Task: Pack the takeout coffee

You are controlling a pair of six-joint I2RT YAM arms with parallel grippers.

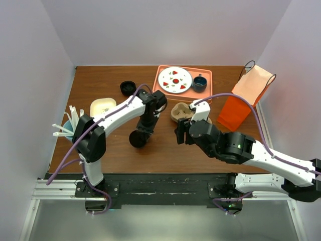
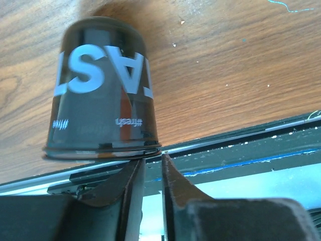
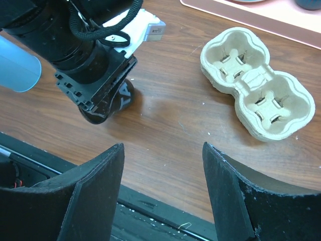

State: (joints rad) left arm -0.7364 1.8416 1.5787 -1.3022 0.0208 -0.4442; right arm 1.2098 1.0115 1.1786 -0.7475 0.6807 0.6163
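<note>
The coffee cup [image 2: 103, 88] is found in the left pincer, seemingly tilted. Its lid end is at the tips of the left pincer [image 2: 151, 163] and its base is pointed away. That pincer is parted by a narrow gap, with the cup's rim between. The right pincer [image 3: 163, 150], wide open and empty, is farther off, near the pulp cup carrier [image 3: 258, 95].

pink tray [image 1: 207, 73] – patterned plate [image 1: 175, 80], blue mug [image 1: 199, 83] on it, black disc [image 1: 128, 88] apart
</note>
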